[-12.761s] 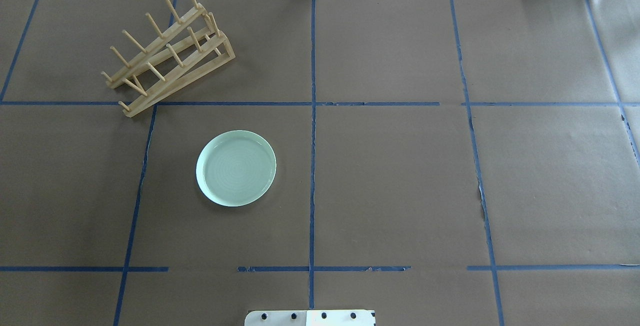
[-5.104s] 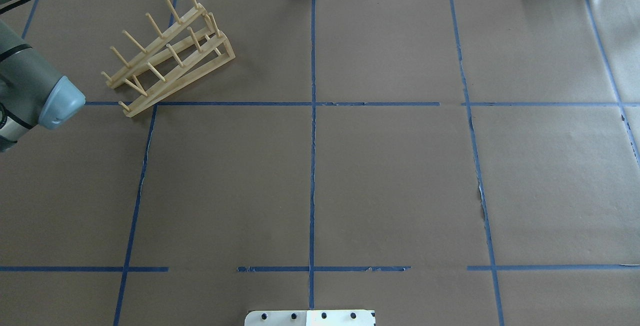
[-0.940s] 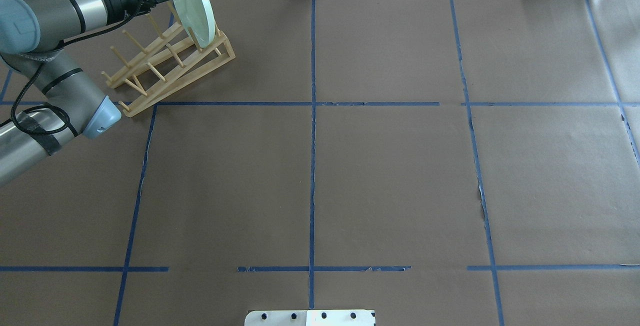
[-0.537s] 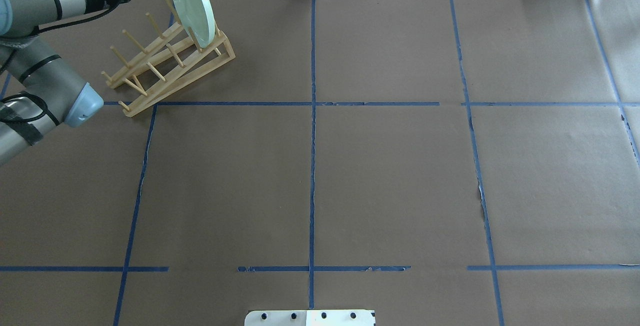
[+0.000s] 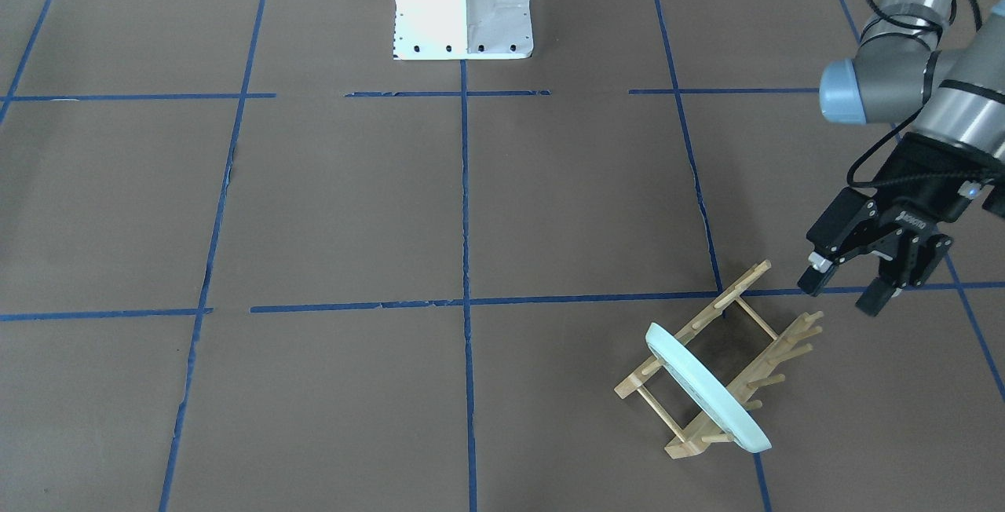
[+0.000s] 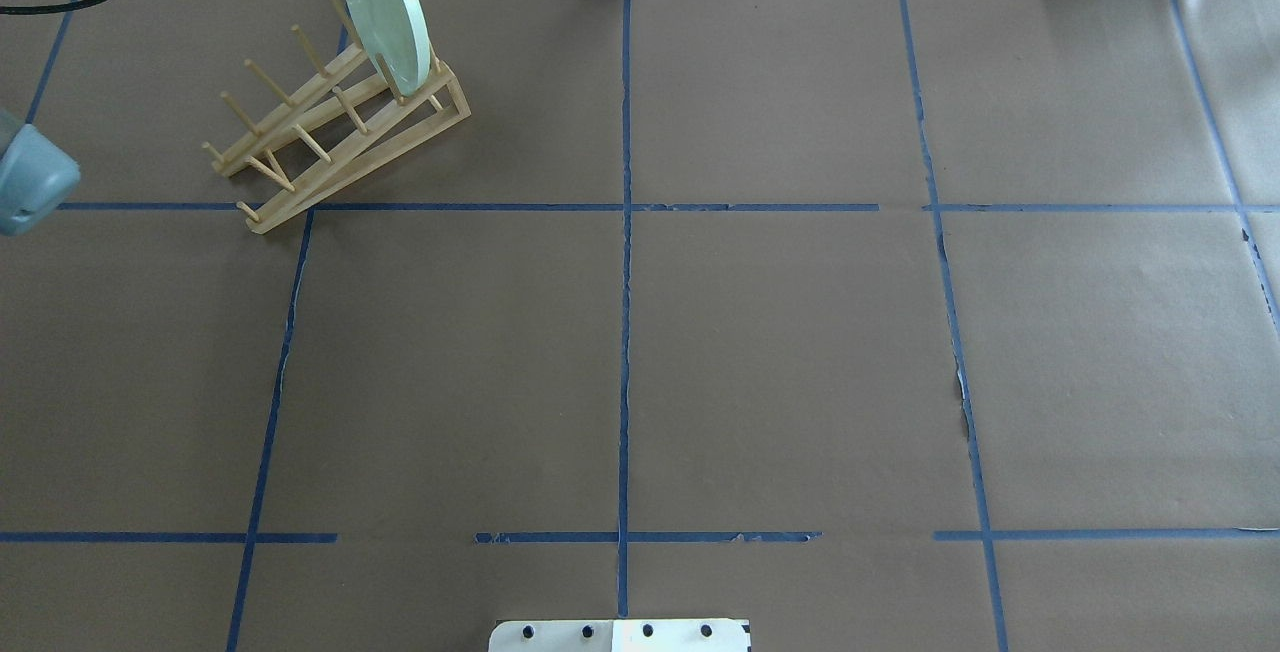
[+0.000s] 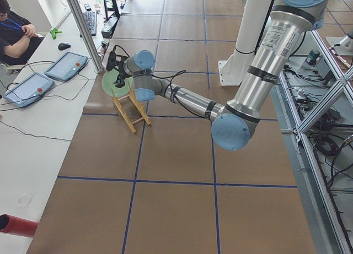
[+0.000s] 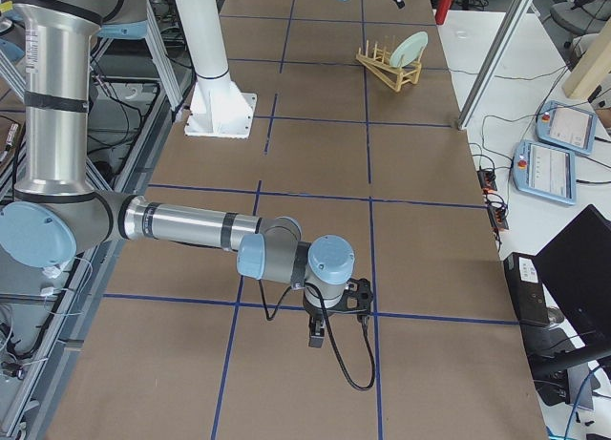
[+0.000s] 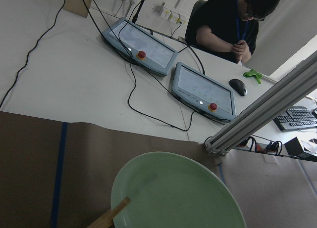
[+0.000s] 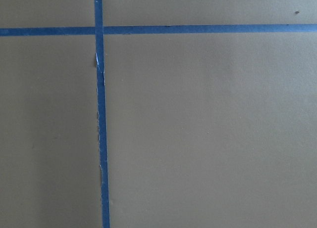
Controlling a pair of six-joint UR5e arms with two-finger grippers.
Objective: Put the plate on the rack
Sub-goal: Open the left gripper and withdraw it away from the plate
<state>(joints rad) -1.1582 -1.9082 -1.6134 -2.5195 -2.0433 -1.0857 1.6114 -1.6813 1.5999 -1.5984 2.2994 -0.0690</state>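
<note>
Plate [image 5: 707, 398] stands on its edge in the rack [image 5: 710, 314]. It sits across both rails at the rack's end farthest from the robot, somewhat tilted rather than plumb. We see pegs on either side of it in the overhead view, but we cannot tell which slot it is in. In the left wrist view the plate's pale green face fills the lower frame, and one peg tip [image 9: 116, 210] crosses in front of it at lower left.

The rack lies at an angle to the blue tape lines [image 6: 625, 332], on the brown paper of the desk [image 6: 800, 352], on the robot's left and toward the far edge.

Left gripper [image 5: 844, 292]: jaws wide apart, nothing between them. It hangs above the desk near the rack's far end, apart from the plate and touching no peg that we can make out.

Right gripper [image 8: 318, 337]: well above the desk, pointing down near a crossing of tape lines, well apart from the rack. Its wrist view shows only paper and tape, but the fingers are apart.

Beyond the desk's far edge we note two flat control panels [image 9: 203, 87] with red buttons on a white bench, and a seated operator [image 9: 228, 20] in dark clothes.
</note>
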